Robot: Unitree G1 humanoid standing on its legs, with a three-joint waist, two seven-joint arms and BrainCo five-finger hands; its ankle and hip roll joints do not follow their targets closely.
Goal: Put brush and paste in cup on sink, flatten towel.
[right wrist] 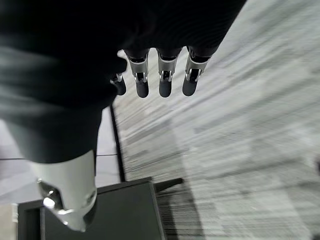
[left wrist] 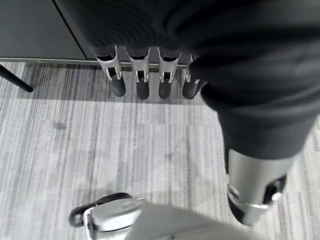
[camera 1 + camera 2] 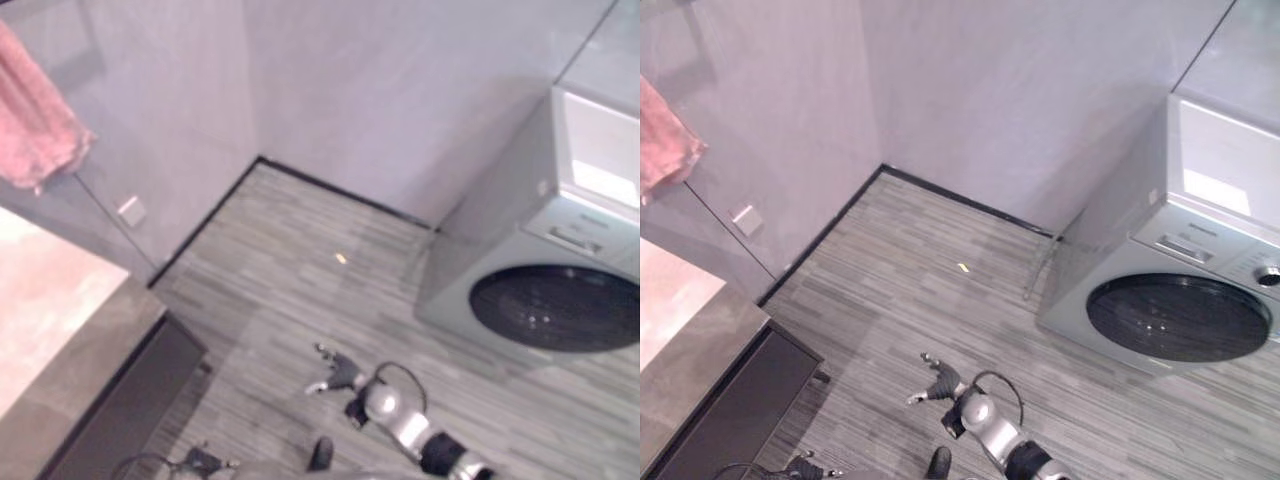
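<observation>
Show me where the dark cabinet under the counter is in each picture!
Left eye view: the dark cabinet sits in the lower left corner, under the counter.
Right eye view: lower left corner too.
Left wrist view: just past the left hand, its flat front.
Right wrist view: probably the dark shape beyond the right hand.
Shared landmark: the striped grey floor.

Right hand (image 3: 335, 372) hangs low on its lowered arm, fingers straight. Left hand (image 2: 145, 75) likewise low, fingers straight, empty.
</observation>
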